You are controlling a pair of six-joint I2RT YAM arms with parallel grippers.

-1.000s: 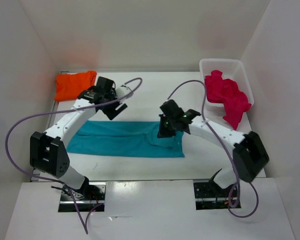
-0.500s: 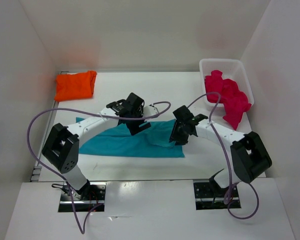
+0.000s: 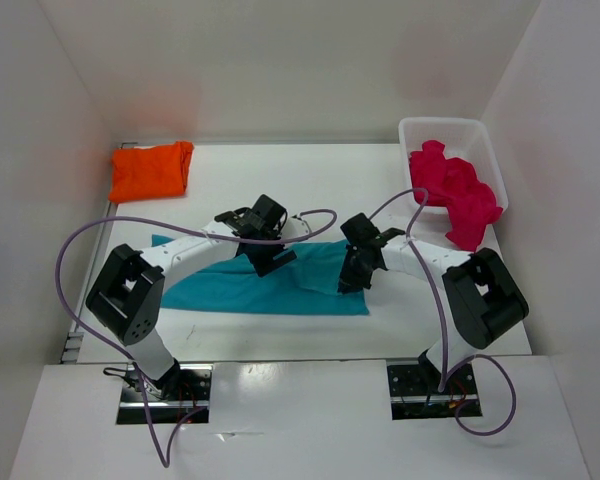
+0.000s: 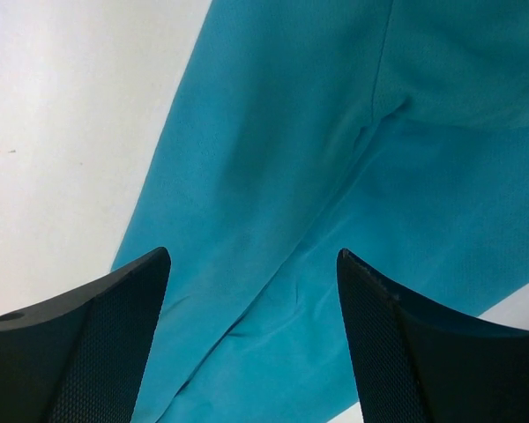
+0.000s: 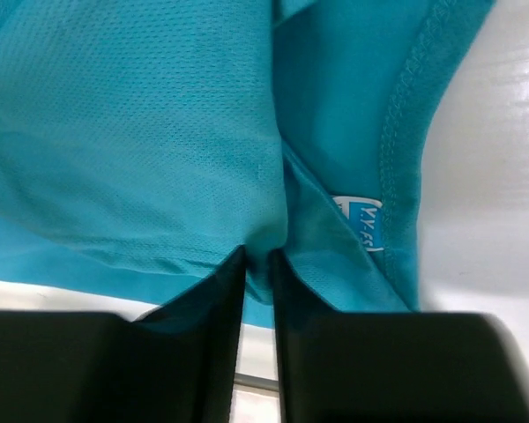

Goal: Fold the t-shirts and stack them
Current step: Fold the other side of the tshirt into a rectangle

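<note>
1. T-shirt, teal (image 3: 220, 290): folded into a long band, flat at counter (image 3: 280, 190) centre.
2. T-shirt, orange (image 3: 150, 170): folded, far left corner.
3. T-shirt, pink-red (image 3: 458, 190): bunched in basket (image 3: 420, 128), far right.
4. Left claw (image 4: 251, 256): spread wide just over the teal cloth.
5. Right claw (image 5: 256, 257): pinching a teal fold beside the collar label.

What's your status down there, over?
Left gripper open over teal shirt. Right gripper pinching its fold. Orange shirt folded aside, pink shirt in basket.
</note>
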